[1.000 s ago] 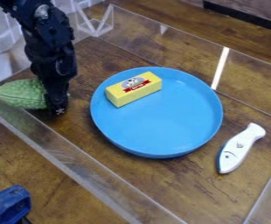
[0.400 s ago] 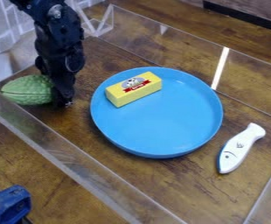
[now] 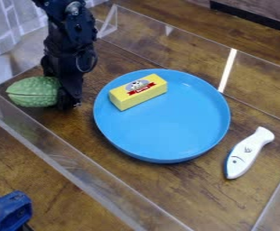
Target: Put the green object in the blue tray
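Soft even daylight, white glare streak on the glossy table (image 3: 227,68), slight overall blur.

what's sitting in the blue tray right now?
Only a yellow block with a red-and-white label lies in the blue tray, toward its back-left rim. The green object lies outside on the table, left of the tray, held by the gripper. Under the block is hidden.

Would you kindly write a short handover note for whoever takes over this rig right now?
Gripper: pointing down at the tabletop just right of the green object; jaws closed on it.
Green object: on the table, left of the blue tray, outside it.
Blue tray: already holds a yellow block; a white toy fish lies to its right.
Done: approach and grasp.
Left: lift the green object, set it in the tray.
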### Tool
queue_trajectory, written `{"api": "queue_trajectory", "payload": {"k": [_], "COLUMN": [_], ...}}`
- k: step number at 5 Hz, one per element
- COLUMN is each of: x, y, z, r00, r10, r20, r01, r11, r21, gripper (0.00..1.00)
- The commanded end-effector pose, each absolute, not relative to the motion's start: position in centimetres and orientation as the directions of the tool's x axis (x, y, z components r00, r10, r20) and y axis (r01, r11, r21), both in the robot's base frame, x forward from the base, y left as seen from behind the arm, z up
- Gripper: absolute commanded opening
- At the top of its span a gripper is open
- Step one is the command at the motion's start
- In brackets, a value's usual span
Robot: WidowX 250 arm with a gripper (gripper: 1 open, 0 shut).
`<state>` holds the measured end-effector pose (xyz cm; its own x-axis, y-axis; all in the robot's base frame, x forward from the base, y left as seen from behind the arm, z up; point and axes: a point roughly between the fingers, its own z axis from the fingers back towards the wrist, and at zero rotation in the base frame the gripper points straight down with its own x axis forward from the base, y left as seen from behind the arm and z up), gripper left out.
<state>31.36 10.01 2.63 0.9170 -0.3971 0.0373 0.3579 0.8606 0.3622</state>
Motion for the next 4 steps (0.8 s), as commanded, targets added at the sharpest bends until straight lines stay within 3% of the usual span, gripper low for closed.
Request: {"api": "queue_trajectory", "payload": {"k": [1, 4], "x": [32.5, 32.2], "y": [9.0, 8.2], "z": [3.1, 8.2], "r00": [0.895, 0.832], "r10": [-0.442, -0.555], "r20": [0.064, -0.013], "r01": [0.387, 0.488], "r11": [0.838, 0.72], "r21": [0.385, 0.494], "gripper": [0.0, 0.0]}}
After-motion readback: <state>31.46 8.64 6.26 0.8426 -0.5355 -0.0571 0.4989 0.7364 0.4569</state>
